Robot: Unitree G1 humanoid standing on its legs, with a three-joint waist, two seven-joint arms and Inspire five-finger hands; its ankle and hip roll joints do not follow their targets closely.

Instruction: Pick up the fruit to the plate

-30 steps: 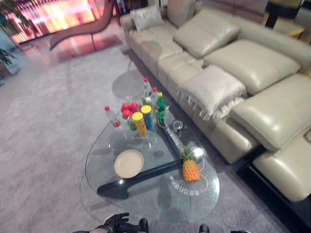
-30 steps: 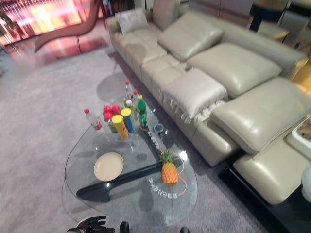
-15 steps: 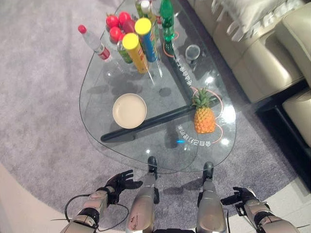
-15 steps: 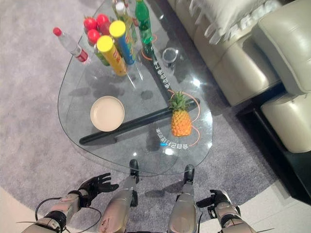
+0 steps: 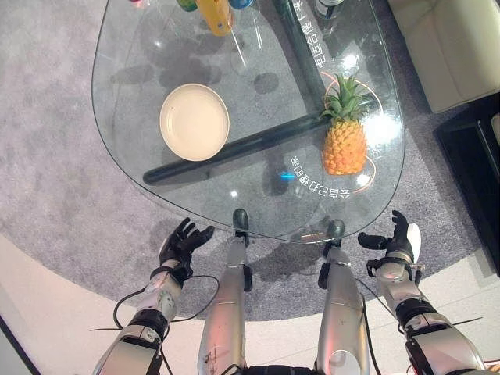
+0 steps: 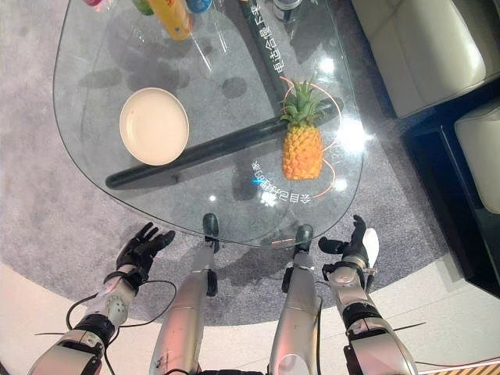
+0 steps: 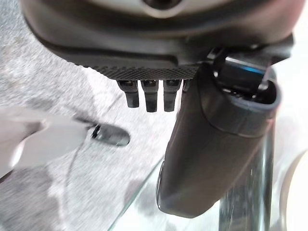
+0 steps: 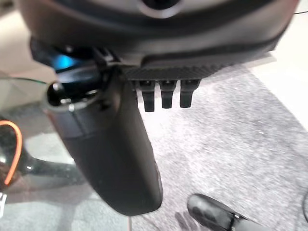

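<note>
A pineapple (image 5: 344, 141) with a green crown lies on its side on the right part of the glass coffee table (image 5: 141, 125). A round cream plate (image 5: 194, 122) sits on the glass to its left, with nothing on it. My left hand (image 5: 181, 244) hangs below the table's near edge, over the carpet, fingers straight and spread. My right hand (image 5: 397, 242) hangs low at the right, below the table's near right corner, fingers relaxed and holding nothing. In the left wrist view the left hand (image 7: 211, 149) shows its thumb extended; in the right wrist view the right hand (image 8: 115, 154) looks the same.
Coloured cans and bottles (image 5: 215, 12) crowd the table's far end. A dark beam (image 5: 242, 148) runs under the glass between plate and pineapple. A beige sofa (image 5: 453, 47) stands at the right. Grey carpet (image 5: 55, 195) surrounds the table.
The camera has tilted down and closer, so the table fills the upper view. Both hands show higher, nearer the table's near edge. Pineapple and plate stay where they were on the glass.
</note>
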